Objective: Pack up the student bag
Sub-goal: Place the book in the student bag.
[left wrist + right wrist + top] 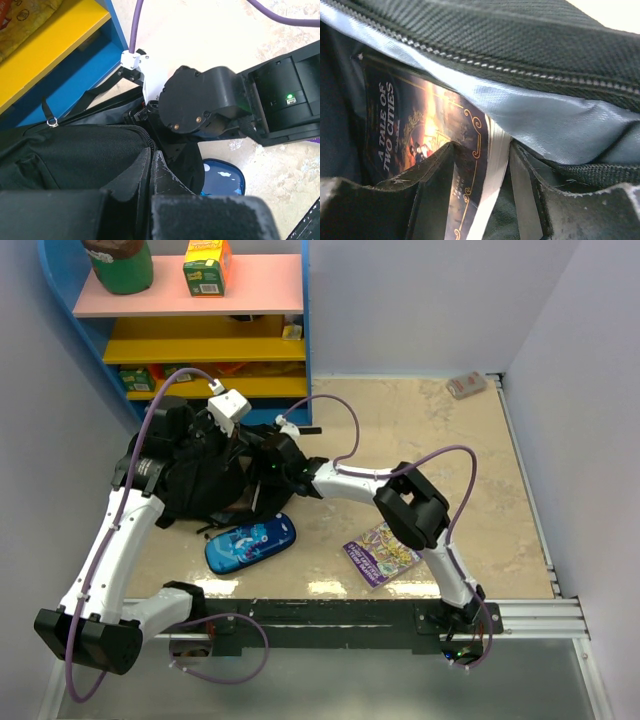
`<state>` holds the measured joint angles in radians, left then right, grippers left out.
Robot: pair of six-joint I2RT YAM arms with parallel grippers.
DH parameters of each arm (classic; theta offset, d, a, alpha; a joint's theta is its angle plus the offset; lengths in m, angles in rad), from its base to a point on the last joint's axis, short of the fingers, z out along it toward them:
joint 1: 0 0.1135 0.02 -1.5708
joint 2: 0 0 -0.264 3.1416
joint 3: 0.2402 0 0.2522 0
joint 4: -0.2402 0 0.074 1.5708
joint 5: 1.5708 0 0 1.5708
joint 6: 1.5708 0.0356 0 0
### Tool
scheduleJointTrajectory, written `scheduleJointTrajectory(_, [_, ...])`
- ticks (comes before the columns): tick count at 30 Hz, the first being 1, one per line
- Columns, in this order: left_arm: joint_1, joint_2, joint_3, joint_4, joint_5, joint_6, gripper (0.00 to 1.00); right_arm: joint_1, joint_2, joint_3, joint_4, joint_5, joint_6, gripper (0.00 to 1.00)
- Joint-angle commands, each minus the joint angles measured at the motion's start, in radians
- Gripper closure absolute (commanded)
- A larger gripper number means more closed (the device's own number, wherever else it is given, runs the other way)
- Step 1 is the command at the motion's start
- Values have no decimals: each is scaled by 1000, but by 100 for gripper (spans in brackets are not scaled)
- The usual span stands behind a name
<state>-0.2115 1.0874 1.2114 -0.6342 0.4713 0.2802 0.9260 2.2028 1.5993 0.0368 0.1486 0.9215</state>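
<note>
The student bag [195, 485], a black soft backpack, lies at the left middle of the table. My left gripper [149, 172] is shut at its zip edge [142, 134], with the fabric running into the tips. My right gripper [482, 147] reaches inside the student bag's [520, 40] open mouth, under the zip and the grey lining [535, 115]. A paperback, A Tale of Two Cities [420, 125], stands tilted between its fingers. One fingertip is closing in on the cover and the other on the back. In the top view the right fingers are hidden in the bag.
A blue pencil case [250, 543] lies just in front of the bag. A colourful booklet [381, 553] lies under the right forearm. A blue and yellow shelf unit [200, 340] stands behind the bag. A small card box [466, 386] sits at the back right by the wall.
</note>
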Motion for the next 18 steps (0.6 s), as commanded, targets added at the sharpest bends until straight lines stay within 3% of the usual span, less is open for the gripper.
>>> scheduleJointTrajectory(1, [-9,-17,39,67,116,-22,100,37,84,45,-92,51,48,52])
scheduleJointTrajectory(4, [-9,-15,39,65,118,-26,100,46,80,33,-80,66,53,76])
scheduleJointTrajectory(5, [-9,-11,37,64,118,-26,100,47,37,7,-42,53,53,95])
scheduleJointTrajectory(6, [-9,-11,34,64,113,-26,100,47,-1,-34,28,39,53,100])
scheduleJointTrajectory(10, [-9,-9,11,73,90,-4,100,50,-207,-350,540,14,-22,100])
scheduleJointTrajectory(13, [-9,-11,-9,85,87,4,100,63,-317,-478,758,-13,-120,100])
scheduleJointTrajectory(18, [-9,5,-7,97,115,2,100,115,-357,-486,766,-35,-301,100])
